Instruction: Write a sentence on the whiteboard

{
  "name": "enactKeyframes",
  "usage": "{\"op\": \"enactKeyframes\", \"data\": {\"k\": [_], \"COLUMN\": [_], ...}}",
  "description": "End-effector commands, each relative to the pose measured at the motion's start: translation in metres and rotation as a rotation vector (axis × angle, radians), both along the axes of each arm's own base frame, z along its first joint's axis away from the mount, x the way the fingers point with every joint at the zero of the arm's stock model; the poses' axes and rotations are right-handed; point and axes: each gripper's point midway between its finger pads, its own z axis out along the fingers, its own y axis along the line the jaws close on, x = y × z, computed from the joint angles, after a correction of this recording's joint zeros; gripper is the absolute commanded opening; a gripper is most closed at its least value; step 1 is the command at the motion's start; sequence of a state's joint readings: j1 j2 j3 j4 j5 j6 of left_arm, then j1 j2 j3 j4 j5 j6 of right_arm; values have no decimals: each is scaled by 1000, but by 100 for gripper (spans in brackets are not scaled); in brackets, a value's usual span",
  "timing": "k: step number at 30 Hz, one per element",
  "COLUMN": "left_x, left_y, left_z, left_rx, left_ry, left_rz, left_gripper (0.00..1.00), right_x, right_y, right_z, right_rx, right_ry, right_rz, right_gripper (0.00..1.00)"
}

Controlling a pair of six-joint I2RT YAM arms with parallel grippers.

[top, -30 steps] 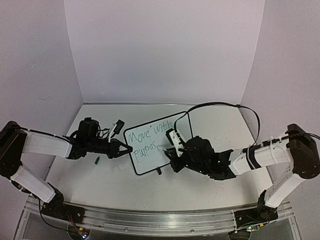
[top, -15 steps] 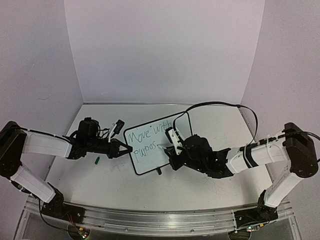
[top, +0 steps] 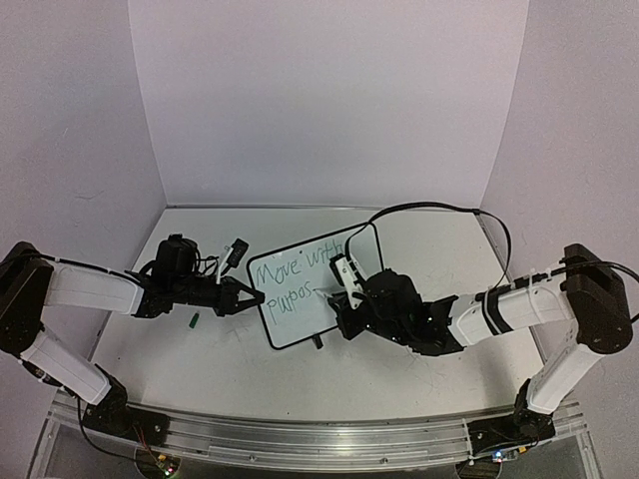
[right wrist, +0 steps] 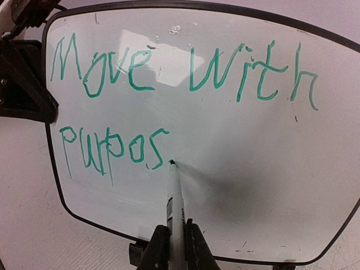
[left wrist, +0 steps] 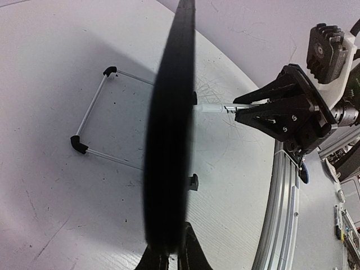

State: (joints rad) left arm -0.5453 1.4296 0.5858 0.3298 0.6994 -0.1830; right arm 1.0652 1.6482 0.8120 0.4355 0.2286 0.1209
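Clamping whiteboard edge, marker mid-board (blank rightward)

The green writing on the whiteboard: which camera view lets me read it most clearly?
The right wrist view. There the green writing fills the whiteboard face-on, reading "Move With Purpos". The top external view shows it small and slanted. The left wrist view sees the whiteboard only edge-on, so no letters.

The small white board with a thin black frame says "Move With Purpos" in green. The right gripper pinches a thin white marker pen, its tip on the board just after the "s".
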Motion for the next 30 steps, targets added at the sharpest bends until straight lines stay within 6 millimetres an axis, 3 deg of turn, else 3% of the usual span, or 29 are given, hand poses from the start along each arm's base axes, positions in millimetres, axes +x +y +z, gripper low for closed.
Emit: {"op": "enactKeyframes", "data": {"k": [1, 8, 16, 30], "left_x": [8, 8, 8, 8], "left_y": [2, 3, 3, 3], "left_z": [4, 4, 4, 4], "left_rx": [33, 34, 33, 36], "left_ry": [-57, -57, -58, -60], "left_rz": [23, 24, 24, 22], "left_gripper": [0, 0, 0, 0], "right_x": [17, 21, 22, 13], "right_y": [-10, -14, -1, 12], "right_z": [14, 19, 28, 18], "right_rx": [44, 47, 54, 40], "right_ry": [-25, -41, -67, -39], "right_rz": [-97, -119, -75, -6], "right_gripper": [0, 0, 0, 0]}}
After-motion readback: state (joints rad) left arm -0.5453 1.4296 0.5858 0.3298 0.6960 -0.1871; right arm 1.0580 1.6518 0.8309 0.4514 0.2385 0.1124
